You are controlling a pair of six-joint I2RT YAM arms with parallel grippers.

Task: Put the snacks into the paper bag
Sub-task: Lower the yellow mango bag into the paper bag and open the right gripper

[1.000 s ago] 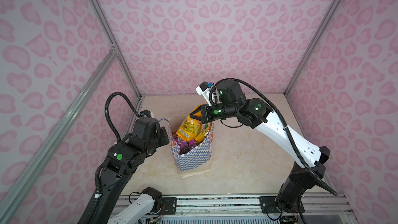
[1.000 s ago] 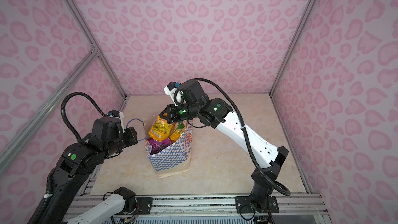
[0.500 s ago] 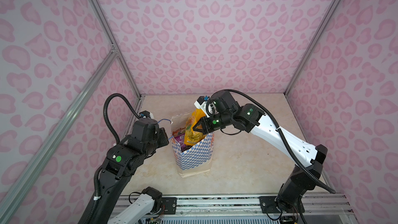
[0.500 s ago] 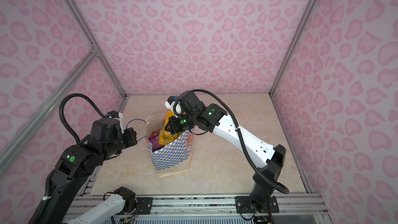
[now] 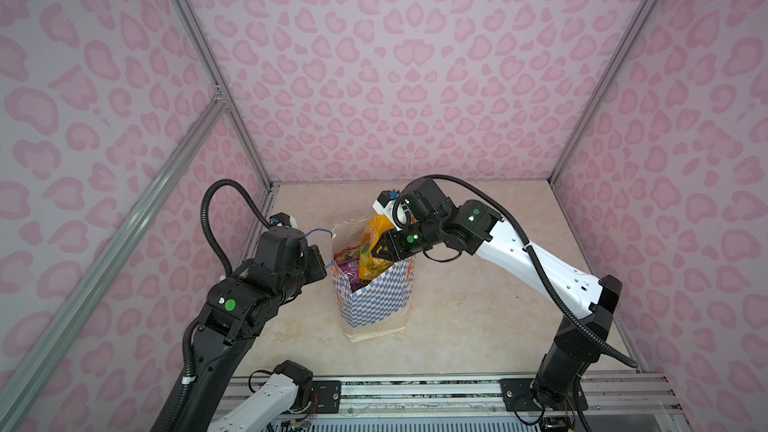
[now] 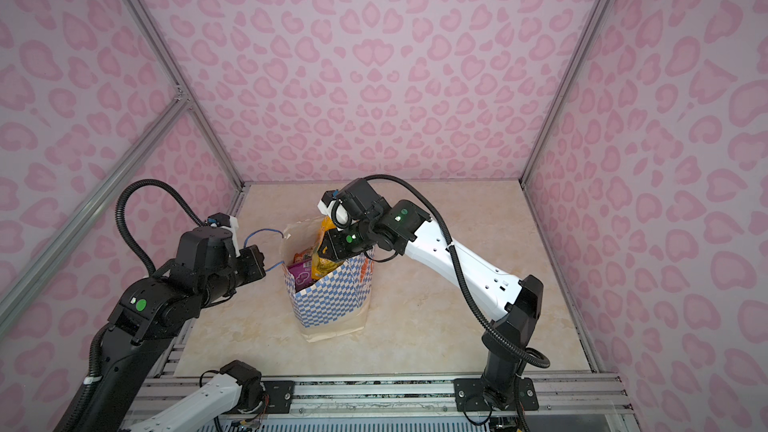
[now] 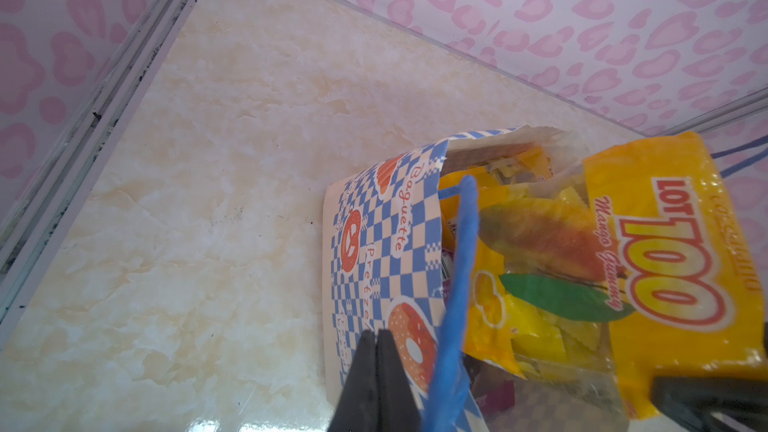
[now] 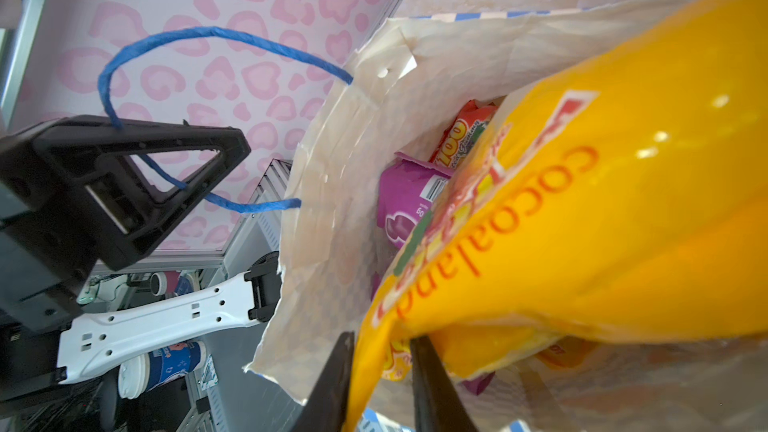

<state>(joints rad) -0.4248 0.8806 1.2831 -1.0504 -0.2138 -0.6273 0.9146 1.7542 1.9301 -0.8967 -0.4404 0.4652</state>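
**Paper bag**: one, blue-and-white checkered with orange print. It stands upright near mid-table with its mouth open.
**Blue cord handle**: one in plain sight.
**Snack packets**, all in the bag:
- yellow-orange packet, one, on end with its top above the rim
- purple packet, one
- red-orange packet, one
- others beneath, too hidden to count

**Surface:** beige marbled tabletop.
**Room:** pink heart-print walls, aluminium posts.
**Left gripper**: fingers pressed together, pinching the blue cord handle, which is drawn out sideways from the bag.
**Right gripper**: fingers partly spread over the bag mouth. The yellow-orange packet's edge lies between them, touching only the left one.
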